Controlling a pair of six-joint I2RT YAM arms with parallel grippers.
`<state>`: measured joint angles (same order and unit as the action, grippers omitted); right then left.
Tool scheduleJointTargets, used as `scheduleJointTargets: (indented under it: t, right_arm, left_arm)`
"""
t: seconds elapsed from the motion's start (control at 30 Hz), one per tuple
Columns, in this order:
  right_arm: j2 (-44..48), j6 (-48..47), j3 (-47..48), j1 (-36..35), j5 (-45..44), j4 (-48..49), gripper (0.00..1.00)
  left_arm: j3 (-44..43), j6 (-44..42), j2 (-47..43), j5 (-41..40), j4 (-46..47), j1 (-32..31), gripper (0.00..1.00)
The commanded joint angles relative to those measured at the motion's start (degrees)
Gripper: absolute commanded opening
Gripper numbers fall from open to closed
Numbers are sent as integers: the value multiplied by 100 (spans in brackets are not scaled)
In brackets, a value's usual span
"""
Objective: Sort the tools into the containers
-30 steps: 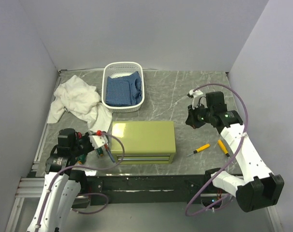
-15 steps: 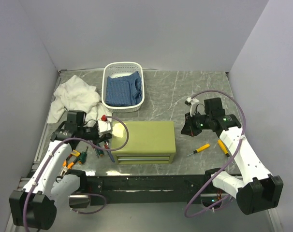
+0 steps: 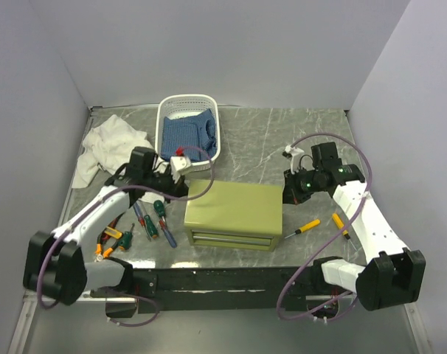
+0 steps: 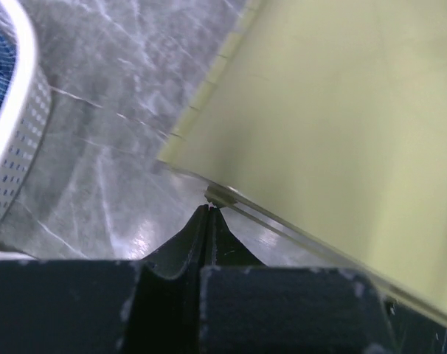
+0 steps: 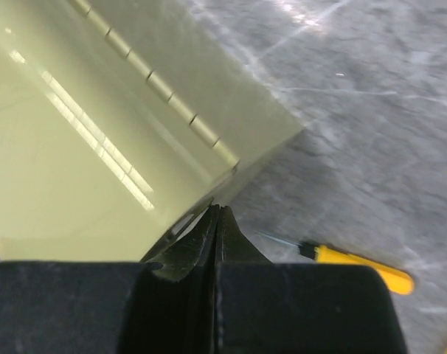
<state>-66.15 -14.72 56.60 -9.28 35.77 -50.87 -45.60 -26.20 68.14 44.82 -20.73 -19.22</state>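
**Ops:** Where is the chest?
**Me:** The green chest (image 3: 234, 212) is sitting mid-table near the front edge, slightly skewed. I'm flanking it at both ends.

**Ops:** Tools?
**Me:** All are lying on the table (image 3: 260, 140). The red and green screwdrivers (image 3: 153, 217) are clustering just left of the chest. The pliers (image 3: 105, 242) are lying further left, by my left arm's base. The first yellow screwdriver (image 3: 307, 227) is lying just beside the chest's front right corner. The second yellow screwdriver (image 3: 340, 223) is lying a bit further right, partly under my right arm.

**Ops:** Basket?
**Me:** The white basket (image 3: 188, 98) is sitting at the back, behind the chest's left end. The blue fabric (image 3: 186, 136) is filling it. The white cloth (image 3: 105, 147) is bunching up to its left.

**Ops:** Claw state?
**Me:** The left gripper (image 4: 209, 214) is pinching fully together with nothing between the fingers. Its tip is touching the chest's rear left corner at the top edge. The right gripper (image 5: 217, 214) is doing the same, fingers pressed together and holding nothing. It is pointing into the chest's rear right corner, on the hinge side. I cannot tell whether it is making contact there.
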Motion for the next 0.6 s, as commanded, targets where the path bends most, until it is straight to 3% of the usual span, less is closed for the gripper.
scheduleJointTargets:
  t: [0.0, 0.2, 0.27, 0.4, 0.43, 0.57]
  right_arm:
    - [-152, 233, 562, -92, 941, 605, 0]
    - [-311, 154, 756, 329, 721, 508, 0]
    - [-328, 215, 782, 461, 642, 534, 0]
    - [-214, 180, 870, 717, 370, 692, 0]
    - [-205, 145, 879, 734, 291, 719, 0]
    - [-275, 206, 905, 805, 185, 824, 0]
  left_arm:
    - [-922, 1239, 752, 1143, 1931, -819, 1]
    - [-2267, 1634, 2097, 1108, 2003, -1224, 1]
    - [-2679, 2089, 2458, 662, 2038, -1242, 1]
    - [-2761, 2548, 2301, -1339, 2433, -1181, 1]
    - [-2752, 2802, 2118, -2310, 2407, -1128, 1]
    - [-2034, 3436, 1125, -3389, 2450, -654, 1]
